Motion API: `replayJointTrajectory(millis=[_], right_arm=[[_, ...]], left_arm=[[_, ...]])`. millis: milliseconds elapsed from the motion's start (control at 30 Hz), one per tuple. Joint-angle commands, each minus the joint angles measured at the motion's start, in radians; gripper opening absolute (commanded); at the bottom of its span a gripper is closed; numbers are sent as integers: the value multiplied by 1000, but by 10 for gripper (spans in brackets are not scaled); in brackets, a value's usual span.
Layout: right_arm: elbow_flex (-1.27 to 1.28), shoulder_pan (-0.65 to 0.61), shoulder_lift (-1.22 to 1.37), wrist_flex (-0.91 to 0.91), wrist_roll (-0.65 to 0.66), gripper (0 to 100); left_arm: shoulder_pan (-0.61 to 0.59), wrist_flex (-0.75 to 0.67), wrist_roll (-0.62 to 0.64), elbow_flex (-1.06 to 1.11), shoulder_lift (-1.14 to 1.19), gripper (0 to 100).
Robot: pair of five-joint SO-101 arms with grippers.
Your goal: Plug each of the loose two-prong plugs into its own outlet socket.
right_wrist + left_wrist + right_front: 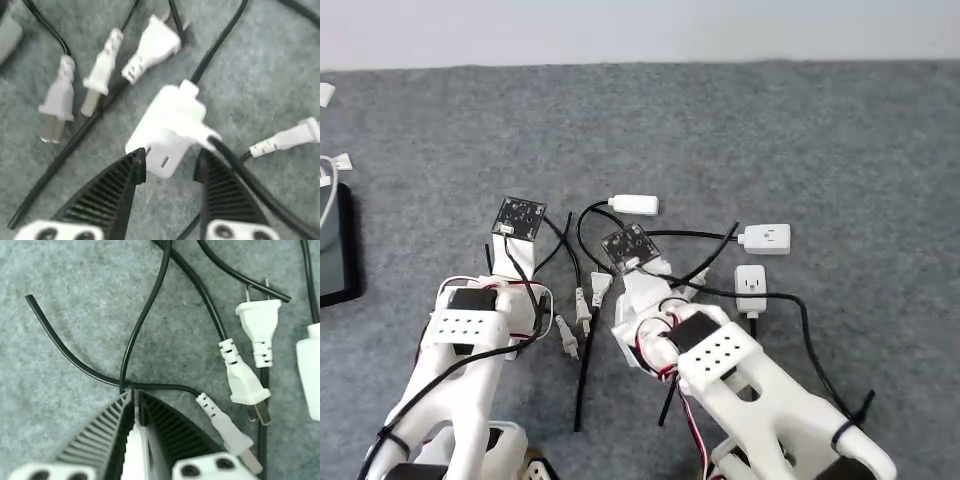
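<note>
Right gripper (170,157) stands spread, its jaws flanking a white socket (170,117) that lies slot-face up on the grey mat (280,60). Three loose plugs (102,62) lie near that socket on one side and a fourth plug (290,136) on the other. Left gripper (134,396), beyond the three plugs from the socket, is pinched together with black cords (150,315) crossing at its tips; whether it nips one I cannot tell.

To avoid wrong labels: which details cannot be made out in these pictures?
Left wrist view: the white block is cut by the edge; its face is unseen.
Left wrist view: whether the left end effector pinches the black cable; its tips cover the contact.
Right wrist view: the prongs of one plug lie beyond the edge.
</note>
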Motion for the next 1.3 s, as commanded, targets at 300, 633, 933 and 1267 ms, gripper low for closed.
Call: replayJointTrajectory(millis=[300,633,933,1267], right_arm=[[-81,-28,-5,1,-112,234],[-199,39,211,28,-104,221],[-193,53,229,41,-31,219],[-198,54,214,110,63,167]], left_arm=[[-5,-18,8,-41,-18,13],[-5,-18,8,-41,-21,13],[-5,-18,8,-41,-21,13],[-5,-18,8,-41,-20,13]])
